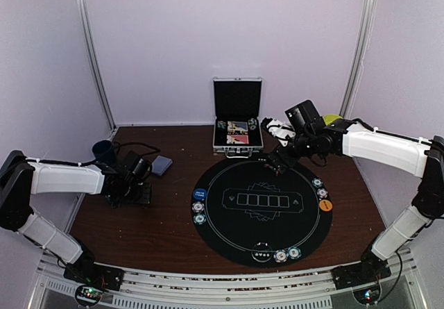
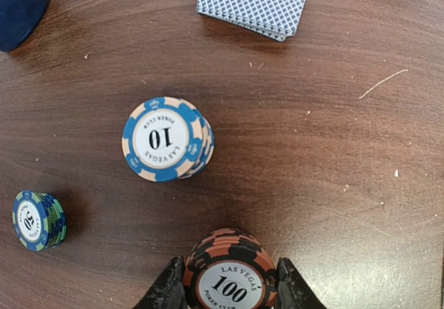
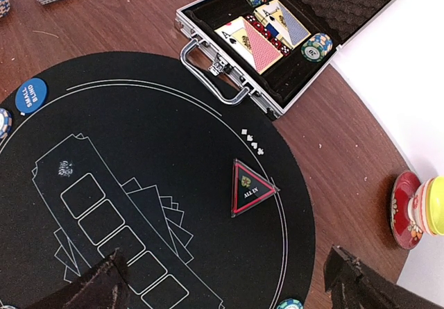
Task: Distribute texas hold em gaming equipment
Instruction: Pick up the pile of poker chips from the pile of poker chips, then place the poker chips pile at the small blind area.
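In the left wrist view my left gripper (image 2: pixel 230 291) has its fingers against both sides of a black-and-orange "100" chip stack (image 2: pixel 231 271) that stands on the wood table. A blue-and-cream "10" chip stack (image 2: pixel 166 139), a small green-blue stack (image 2: pixel 38 219) and a grey-blue-backed card deck (image 2: pixel 257 3) lie beyond it. My right gripper (image 3: pixel 225 285) is open wide above the black round mat (image 3: pixel 173 135), just short of a red-edged "ALL IN" triangle (image 3: pixel 250 187). A blue small-blind button (image 3: pixel 30 95) lies at the mat's left edge. Chips (image 1: pixel 320 187) and an orange button (image 1: pixel 325 205) lie at its right edge.
The open silver case (image 3: pixel 277 38) with cards, dice and chips stands behind the mat. A dark blue mug (image 1: pixel 104 151) is behind my left gripper (image 1: pixel 132 184). A red coaster with a yellow object (image 3: pixel 416 208) sits at the table's far right. More chips (image 1: pixel 286 255) lie at the mat's near edge.
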You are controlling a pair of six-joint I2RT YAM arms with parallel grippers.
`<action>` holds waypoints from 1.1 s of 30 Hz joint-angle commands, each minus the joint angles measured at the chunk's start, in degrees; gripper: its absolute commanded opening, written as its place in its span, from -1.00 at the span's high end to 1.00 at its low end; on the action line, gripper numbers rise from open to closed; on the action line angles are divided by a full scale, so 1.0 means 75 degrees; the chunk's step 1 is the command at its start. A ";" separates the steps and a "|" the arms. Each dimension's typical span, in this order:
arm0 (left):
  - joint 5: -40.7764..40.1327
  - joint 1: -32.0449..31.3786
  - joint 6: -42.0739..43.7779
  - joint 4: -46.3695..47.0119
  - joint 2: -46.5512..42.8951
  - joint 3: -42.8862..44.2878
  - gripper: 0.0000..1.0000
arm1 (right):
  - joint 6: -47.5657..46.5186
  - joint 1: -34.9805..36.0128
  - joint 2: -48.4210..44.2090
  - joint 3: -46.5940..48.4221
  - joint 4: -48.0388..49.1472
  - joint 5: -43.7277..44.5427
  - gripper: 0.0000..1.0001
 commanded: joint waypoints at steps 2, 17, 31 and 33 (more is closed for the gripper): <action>-0.0023 0.0035 0.0013 0.0190 -0.0007 0.0017 1.00 | -0.0057 0.0045 0.0002 -0.0084 0.0114 0.0179 -1.00; 0.0459 -0.0159 0.0125 0.0396 -0.1559 -0.0356 1.00 | -0.0054 0.0044 -0.0054 -0.0084 0.0126 0.0256 -1.00; 0.0950 -0.3162 0.1067 -0.0263 -0.0177 0.1120 1.00 | -0.0078 0.0045 -0.0069 -0.0107 0.0147 0.0291 -1.00; 0.1064 -0.3446 0.1275 -0.0584 0.0296 0.1570 1.00 | -0.0082 0.0042 -0.0066 -0.0107 0.0137 0.0303 -1.00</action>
